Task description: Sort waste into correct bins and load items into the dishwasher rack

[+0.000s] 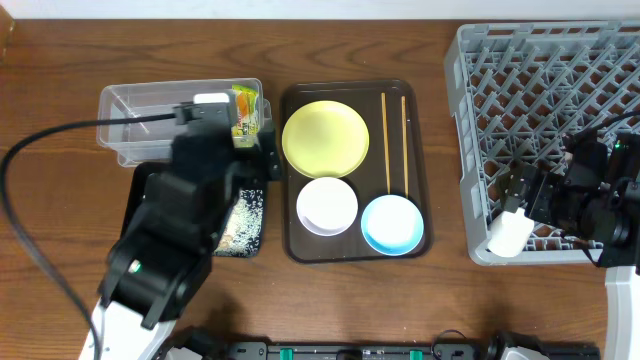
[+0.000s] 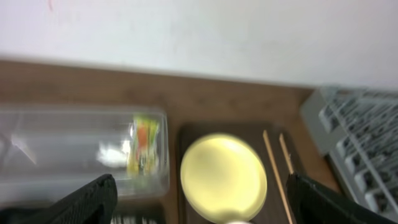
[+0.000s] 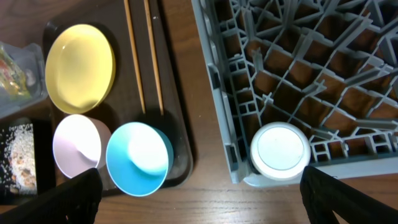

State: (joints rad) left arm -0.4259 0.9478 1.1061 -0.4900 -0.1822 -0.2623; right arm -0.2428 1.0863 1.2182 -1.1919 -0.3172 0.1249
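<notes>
The snack wrapper [image 1: 243, 113] lies in the clear tub [image 1: 130, 110], with a white tissue-like blur [image 2: 112, 151] beside it. Rice scraps [image 1: 245, 215] lie in the black tray [image 1: 255, 245]. The yellow plate [image 1: 325, 138], white bowl [image 1: 326, 205], blue bowl [image 1: 391, 223] and two chopsticks [image 1: 386, 140] sit on the brown serving tray [image 1: 420, 100]. The white cup [image 1: 510, 235] sits base-up in the front left corner of the grey rack [image 1: 560, 60]. My left gripper [image 2: 200, 186] is open and empty above the tub's right end. My right gripper [image 3: 200, 177] is open and empty, above the cup [image 3: 278, 149].
My left arm [image 1: 170, 250] covers most of the black tray and part of the tub. A black cable [image 1: 40, 150] loops over the table at the left. The rack's left wall [image 3: 214, 81] stands close to the serving tray.
</notes>
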